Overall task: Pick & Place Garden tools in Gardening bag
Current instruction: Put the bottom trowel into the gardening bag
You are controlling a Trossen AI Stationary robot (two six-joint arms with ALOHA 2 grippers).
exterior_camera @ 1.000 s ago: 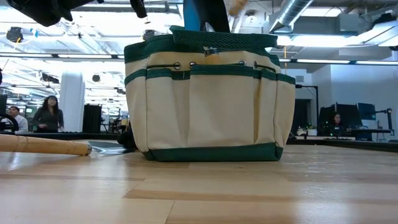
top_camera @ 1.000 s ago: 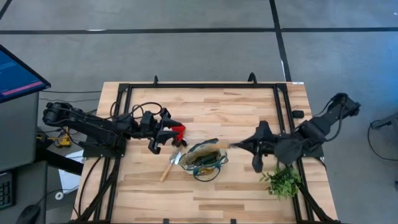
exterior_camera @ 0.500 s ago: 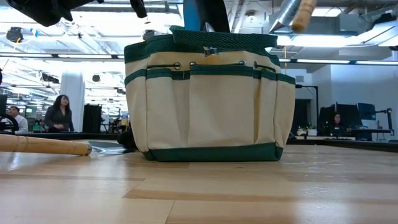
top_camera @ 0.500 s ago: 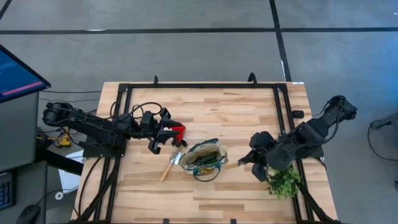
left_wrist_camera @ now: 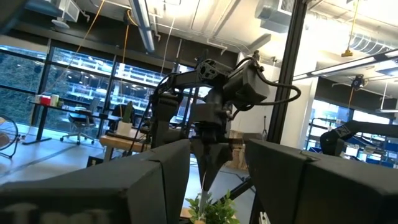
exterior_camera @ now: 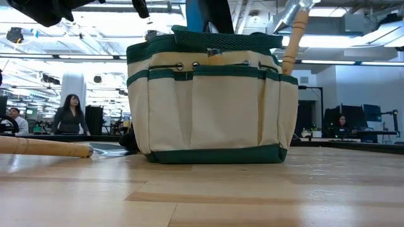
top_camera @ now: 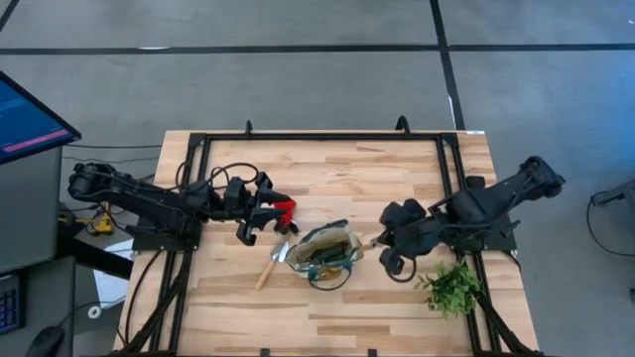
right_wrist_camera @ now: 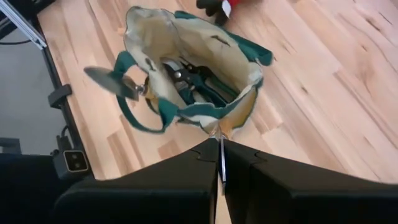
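The tan gardening bag (top_camera: 325, 253) with green trim stands open at mid-table; it also shows in the low view (exterior_camera: 211, 107) and the right wrist view (right_wrist_camera: 186, 68). Dark shears and teal pruners (right_wrist_camera: 194, 82) lie inside it. My right gripper (top_camera: 385, 245) hangs just right of the bag, shut on a wooden-handled tool (exterior_camera: 294, 36). A wooden-handled trowel (top_camera: 270, 266) lies on the table left of the bag. My left gripper (top_camera: 268, 210) is open, with a small red item (top_camera: 286, 209) on the table well below it. My right gripper pinches the tool's thin metal blade (right_wrist_camera: 220, 163) edge-on between its two fingers, which point down and toward the bag. The tool hangs below them, tilted. Its wooden handle (exterior_camera: 291, 47) points down at the bag's right rim. I cannot tell whether the handle touches the bag.
A leafy green sprig (top_camera: 451, 288) lies near the table's right front corner, beside my right arm. A black frame (top_camera: 298, 137) runs along the table's far edge and sides. People stand in the room beyond the table (exterior_camera: 68, 113).
My right gripper has turned. It has then come down by the bag's right end. The tool's wooden handle has tipped from nearly level to pointing down at the bag's right rim.
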